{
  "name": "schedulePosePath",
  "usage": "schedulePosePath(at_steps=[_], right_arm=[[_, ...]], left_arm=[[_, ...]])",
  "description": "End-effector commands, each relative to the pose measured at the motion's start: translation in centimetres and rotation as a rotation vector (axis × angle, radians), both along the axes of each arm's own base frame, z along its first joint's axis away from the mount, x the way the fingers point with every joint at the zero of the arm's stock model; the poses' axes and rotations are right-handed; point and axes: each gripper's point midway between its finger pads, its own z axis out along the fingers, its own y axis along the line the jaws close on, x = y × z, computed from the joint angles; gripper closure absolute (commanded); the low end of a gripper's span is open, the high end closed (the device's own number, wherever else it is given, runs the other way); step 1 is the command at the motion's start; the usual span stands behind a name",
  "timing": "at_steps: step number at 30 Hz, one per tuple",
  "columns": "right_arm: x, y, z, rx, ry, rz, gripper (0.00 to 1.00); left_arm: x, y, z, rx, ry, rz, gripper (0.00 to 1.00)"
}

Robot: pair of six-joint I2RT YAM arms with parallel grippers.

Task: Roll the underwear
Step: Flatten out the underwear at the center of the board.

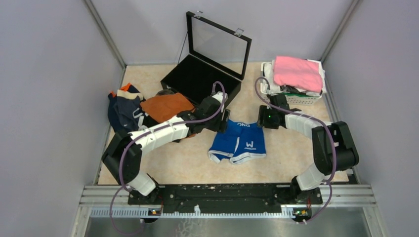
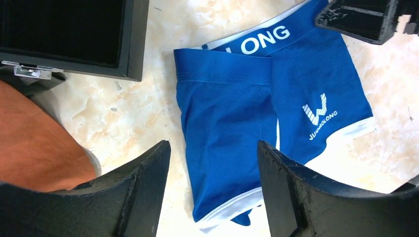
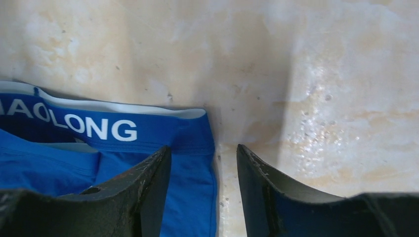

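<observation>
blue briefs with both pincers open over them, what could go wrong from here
1. The right pincer straddles the waistband's corner on the blue briefs, one finger over bare table; it may nip only the edge and slip off.
2. The left pincer hangs over the folded-in side; grabbing just the top layer could undo that fold.
3. The black case sits close behind the left pincer and could get knocked.

A black rectangular case (image 1: 197, 78) sits at the back of the beige marbled tabletop (image 1: 178, 160), its glass-paned lid (image 1: 220, 42) standing open. To its right, in the back corner, a white plastic basket (image 1: 302, 100) holds a folded pink cloth (image 1: 298, 72) lying on white fabric items (image 1: 267, 79). Plain grey walls (image 1: 49, 74) enclose the sides.
</observation>
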Motion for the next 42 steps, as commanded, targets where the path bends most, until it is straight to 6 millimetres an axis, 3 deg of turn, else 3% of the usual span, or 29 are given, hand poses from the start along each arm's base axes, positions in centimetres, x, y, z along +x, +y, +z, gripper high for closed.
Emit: schedulePosePath(at_steps=[1,6,11,16,25,32,42], right_arm=[[1.2,1.6,0.5,0.063,-0.025,0.062,0.5],[0.8,1.3,-1.0,0.053,0.016,0.049,0.55],[0.5,0.5,-1.6,0.03,0.011,0.002,0.7],[-0.4,0.2,-1.2,0.067,-0.033,-0.065,1.0],[-4.3,-1.1,-0.1,0.133,-0.08,-0.207,1.0],[-5.1,-1.6,0.9,0.127,-0.111,-0.214,1.0],[-5.4,-1.5,0.6,0.133,-0.106,-0.205,1.0]], left_arm=[[-0.1,-1.2,1.7,-0.049,-0.024,-0.019,0.29],[-0.5,-1.6,1.4,-0.051,-0.014,-0.024,0.3],[-0.8,-2.6,1.8,-0.056,-0.019,-0.037,0.3],[-1.7,-5.1,1.4,-0.021,-0.038,-0.072,0.29],[-3.4,-8.5,-2.0,0.151,-0.064,-0.127,0.28],[-3.5,-8.3,-5.0,0.312,-0.075,-0.133,0.28],[-3.1,-8.2,-6.1,0.421,-0.121,-0.171,0.3]])
